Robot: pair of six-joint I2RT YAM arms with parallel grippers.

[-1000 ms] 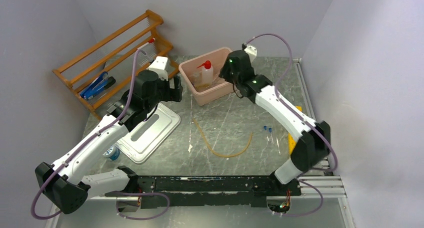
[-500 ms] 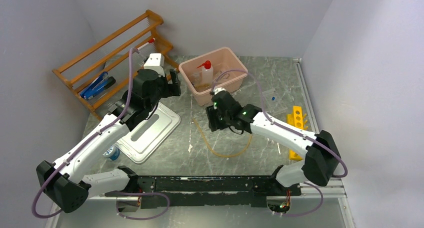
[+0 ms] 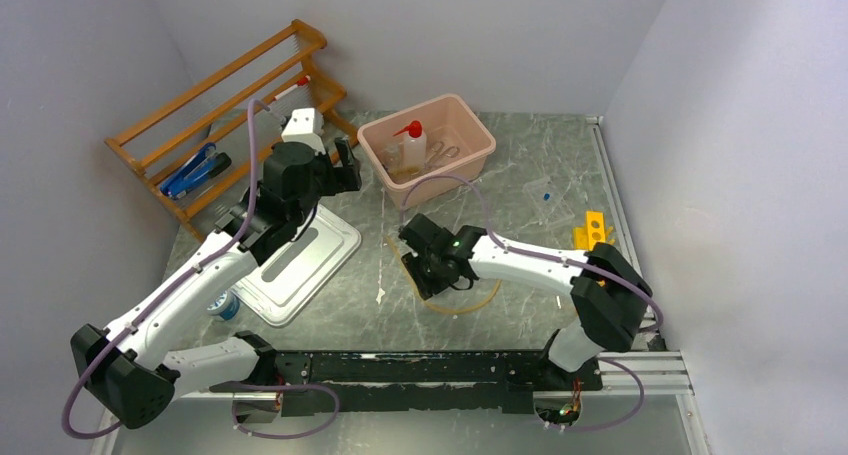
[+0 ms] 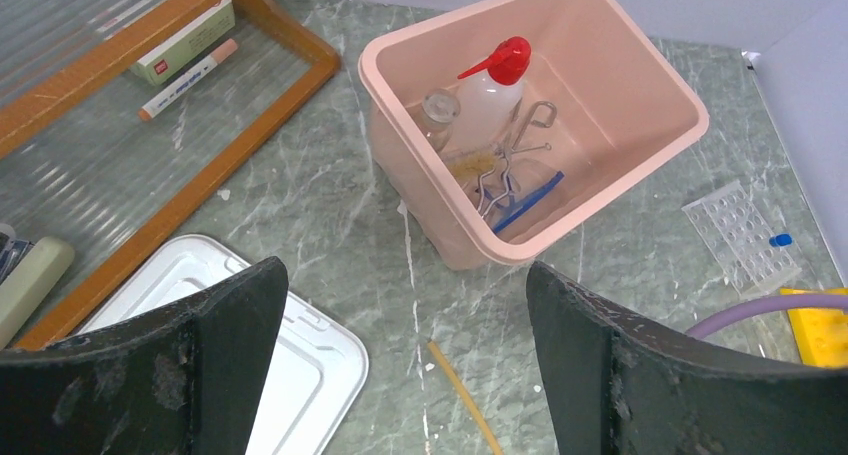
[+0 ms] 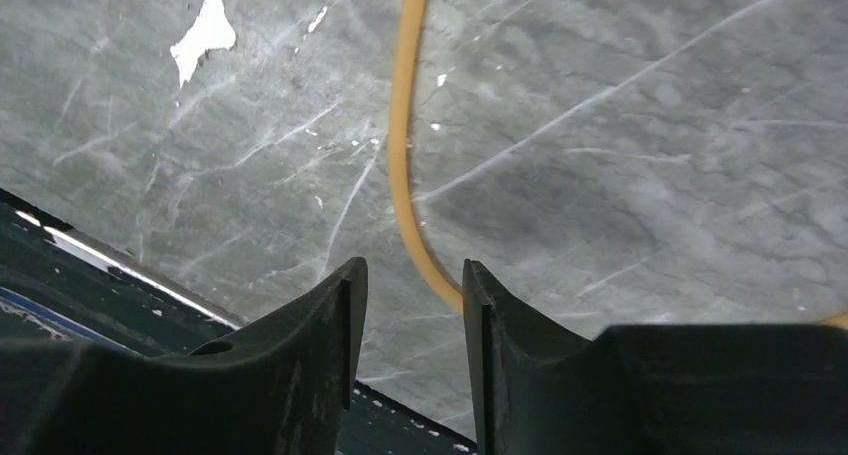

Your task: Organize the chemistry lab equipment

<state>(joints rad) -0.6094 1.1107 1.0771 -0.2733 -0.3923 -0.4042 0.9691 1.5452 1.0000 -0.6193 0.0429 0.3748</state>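
At your far left the orange wooden shelf rack stands against the wall. Just right of it, your left gripper hangs above the table, between the white lid and the pink tub. Its jaws are spread wide with nothing between them. Its wrist view looks down into the tub and shows you the white red-capped squeeze bottle, the metal tongs beside it, and the blue-framed goggles on the bottom. From overhead only the bottle reads clearly. Further right, in front of the tub, the tan rubber tubing lies loose on the table in an open curve. Your right gripper is down low over the curve's left part. In the right wrist view its jaws are parted by a narrow gap. The tubing runs into that gap off-centre and slips under the finger on the right of that view. You cannot tell whether it touches that finger, but it is not pinched. The overhead view hides those fingertips under the gripper body, yet it alone shows the whole sweep of the curve. To the right a clear tray carries a blue-capped tube. The yellow tube rack sits near the table's right edge, partly behind the right arm.
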